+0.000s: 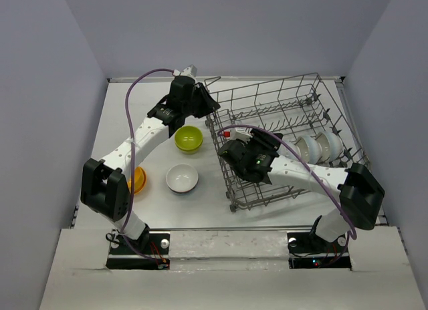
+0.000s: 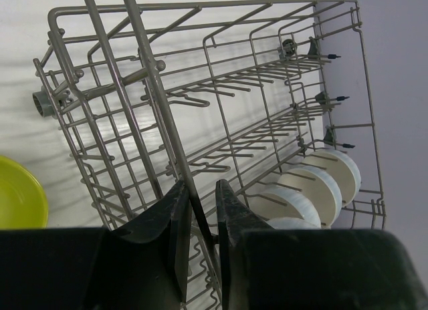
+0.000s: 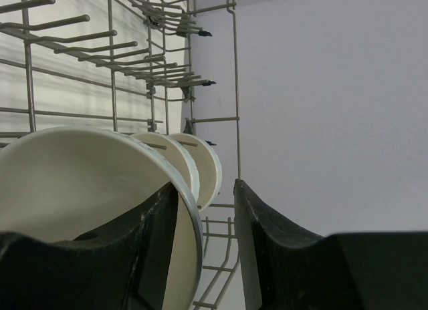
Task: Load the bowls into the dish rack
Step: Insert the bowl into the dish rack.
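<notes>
The left arm rises from its base to a bent elbow, then stretches forward and rightward across the table (image 1: 214, 196). The left gripper (image 2: 200, 186) ends at the left end wall of the dish rack (image 1: 281, 96). Its jaws stand narrowly apart astride 1 level rack wire, with a sliver of gap beside the wire.

The right arm folds at its elbow near the right wall and reaches leftward over the rack's near side. The right gripper (image 3: 204, 186) is above the tines. Its jaws are spread, and the rim of a white bowl (image 3: 80, 183) lies between them against 1 finger, with clear space to the other.

3 bowls sit upright on the table: 1 lime green bowl (image 1: 188, 138), 1 white table bowl (image 1: 182, 178) and 1 orange bowl (image 1: 138, 180), the last half hidden behind the left elbow.

In the rack, the left wrist view shows 3 white bowls on edge in a row (image 2: 321, 186) at the right end. The rim of a 4th shows just in front of them.

The rack lies skewed, its right end close to the right wall. The tine rows in its left half are bare. The lime green bowl is just beside the rack's left end, and the orange bowl is near the table's left edge. Walls close in the left, right and far sides.
</notes>
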{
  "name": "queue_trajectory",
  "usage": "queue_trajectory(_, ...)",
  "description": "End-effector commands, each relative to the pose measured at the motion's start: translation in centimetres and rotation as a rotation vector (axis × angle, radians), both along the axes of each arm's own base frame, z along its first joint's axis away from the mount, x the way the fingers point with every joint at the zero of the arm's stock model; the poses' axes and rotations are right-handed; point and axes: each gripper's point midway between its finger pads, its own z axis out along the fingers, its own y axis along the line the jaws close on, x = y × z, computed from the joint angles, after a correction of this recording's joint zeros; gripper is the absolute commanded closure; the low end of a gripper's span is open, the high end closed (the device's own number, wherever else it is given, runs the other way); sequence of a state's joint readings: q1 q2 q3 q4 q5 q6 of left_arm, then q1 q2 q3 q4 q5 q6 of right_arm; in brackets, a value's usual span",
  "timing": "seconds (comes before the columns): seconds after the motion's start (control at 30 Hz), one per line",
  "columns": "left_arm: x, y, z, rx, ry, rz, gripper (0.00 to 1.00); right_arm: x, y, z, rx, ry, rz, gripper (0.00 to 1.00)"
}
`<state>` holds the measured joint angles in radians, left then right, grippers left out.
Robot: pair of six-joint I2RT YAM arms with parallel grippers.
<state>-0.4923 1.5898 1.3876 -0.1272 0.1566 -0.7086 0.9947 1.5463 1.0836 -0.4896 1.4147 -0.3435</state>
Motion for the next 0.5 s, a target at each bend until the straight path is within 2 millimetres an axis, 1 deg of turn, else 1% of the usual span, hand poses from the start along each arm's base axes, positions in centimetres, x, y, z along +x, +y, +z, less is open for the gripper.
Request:
queue_trajectory(0.0,0.1,1.3,6.7,-0.045,-0.2,-0.002,1.0,-0.9,-0.9,-1.9,-0.14,0.04,-0.02,0.54)
queue_trajectory(0.1,0.1,1.3,6.7,-0.045,-0.201,-0.002,1.0,-1.0,-0.4,-2.2,-0.099,0.073,0.007,0.51)
queue_trajectory(0.17,0.1,1.3,6.7,-0.045,-0.2,-0.002,1.0,-1.0,0.7,-2.2,0.014,0.08,0.024,0.48)
queue_trajectory(0.23,0.1,1.2,6.7,-0.045,-0.2,-0.003,1.0,-1.2,1.3,-2.5,0.058,0.108,0.036,0.48)
queue_trajectory(0.3,0.1,1.2,6.7,-0.045,-0.198,-0.005,1.0,-1.4,1.5,-3.0,0.089,0.142,0.036,0.48)
queue_trajectory(0.47,0.1,1.2,6.6,-0.045,-0.198,-0.005,1.0,-1.7,2.1,-3.0,0.194,0.169,0.035,0.48)
